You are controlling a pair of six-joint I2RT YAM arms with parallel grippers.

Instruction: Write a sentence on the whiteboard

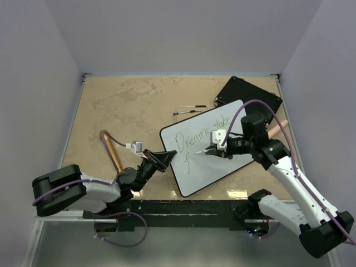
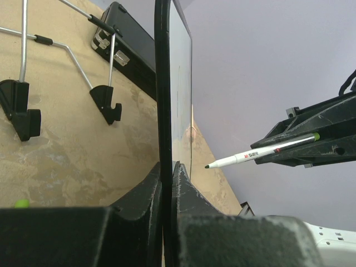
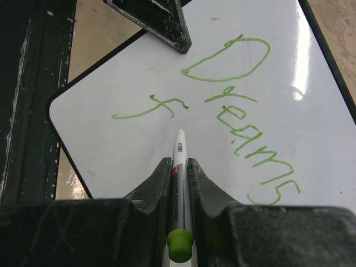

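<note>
The whiteboard (image 1: 214, 167) is held tilted above the middle of the table, with green writing "Dreams take" (image 1: 200, 135) and an "f" below it. My left gripper (image 1: 166, 158) is shut on its left edge; the left wrist view shows the board edge-on (image 2: 162, 83) between that gripper's jaws (image 2: 167, 167). My right gripper (image 3: 179, 162) is shut on a white marker (image 3: 179, 147) with a green end cap. The marker's tip (image 2: 207, 166) points at the board just to the right of the "f" (image 3: 156, 108). In the left wrist view a small gap shows between tip and board.
A flat black case (image 1: 247, 92) lies at the back right, partly under the whiteboard's far corner. A wire stand (image 1: 188, 109) with black feet (image 2: 105, 103) lies behind the whiteboard. Grey walls close in on three sides. A black rail (image 1: 183, 208) runs along the near edge.
</note>
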